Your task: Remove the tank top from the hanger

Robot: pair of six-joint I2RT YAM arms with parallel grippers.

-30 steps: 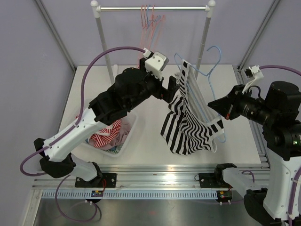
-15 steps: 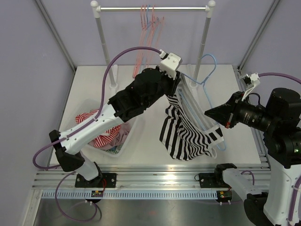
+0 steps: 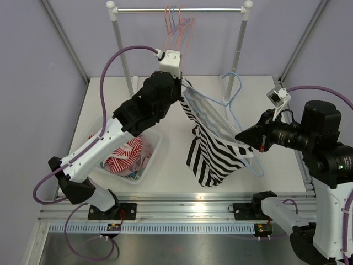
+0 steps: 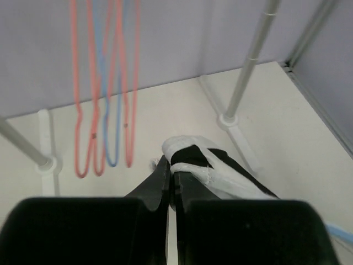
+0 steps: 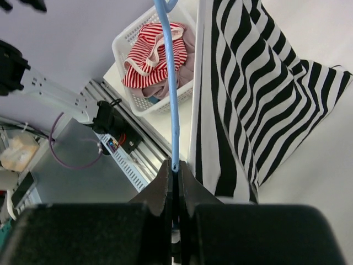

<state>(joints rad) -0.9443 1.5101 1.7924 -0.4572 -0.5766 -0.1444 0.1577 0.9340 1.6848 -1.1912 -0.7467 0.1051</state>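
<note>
The black-and-white striped tank top [image 3: 212,154] hangs in the air over the middle of the table, stretched between my two arms. My left gripper [image 3: 182,84] is shut on its white-edged strap [image 4: 198,152], holding it up and to the left. In the left wrist view, the strap bunches right at the tips of this gripper [image 4: 172,168]. The light blue wire hanger [image 3: 230,102] is still threaded through the top. My right gripper [image 3: 242,136] is shut on the hanger's sloping shoulder wire. In the right wrist view, the striped cloth [image 5: 259,94] drapes to the right of that gripper [image 5: 174,165].
A white basket [image 3: 150,161] with red-striped clothes [image 3: 124,154] sits on the table at the left, under my left arm. At the back, a clothes rack [image 3: 179,9] carries several red and blue hangers [image 3: 176,22], and its posts stand on both sides.
My left gripper closed on the tank top's strap and drew it to the left. The top is now stretched out, and the hanger has tilted with it.
</note>
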